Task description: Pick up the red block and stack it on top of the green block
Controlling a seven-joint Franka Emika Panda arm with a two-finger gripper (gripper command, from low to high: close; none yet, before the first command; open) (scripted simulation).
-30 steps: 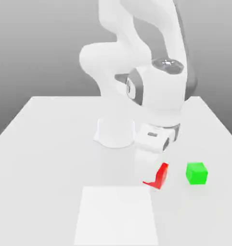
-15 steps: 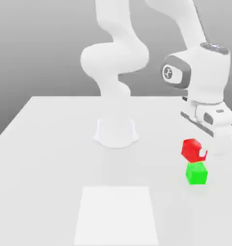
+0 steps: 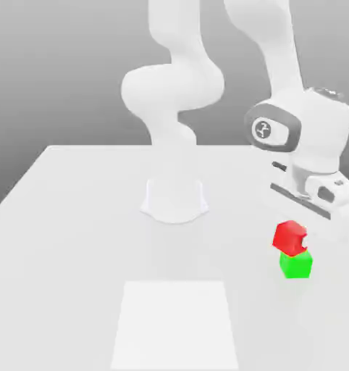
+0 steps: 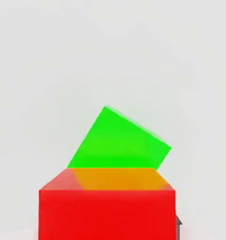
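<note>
The red block (image 3: 287, 236) hangs tilted just above the green block (image 3: 296, 265), near the table's right side in the exterior view. It appears to touch the green block's top or sit barely over it. My gripper (image 3: 297, 235) is shut on the red block, and a white finger covers part of its right face. In the hand view the red block (image 4: 107, 211) fills the foreground, with the green block (image 4: 118, 140) right behind it, turned at an angle to it.
The arm's round white base (image 3: 174, 200) stands at the middle of the white table (image 3: 76, 217). A paler square patch (image 3: 176, 322) lies on the table near its front edge. The table's right edge runs well to the right of the blocks.
My gripper has carried the red block from the table's middle over to the exterior view's right, above the green block. In the last half second it has come down closer to the green block.
</note>
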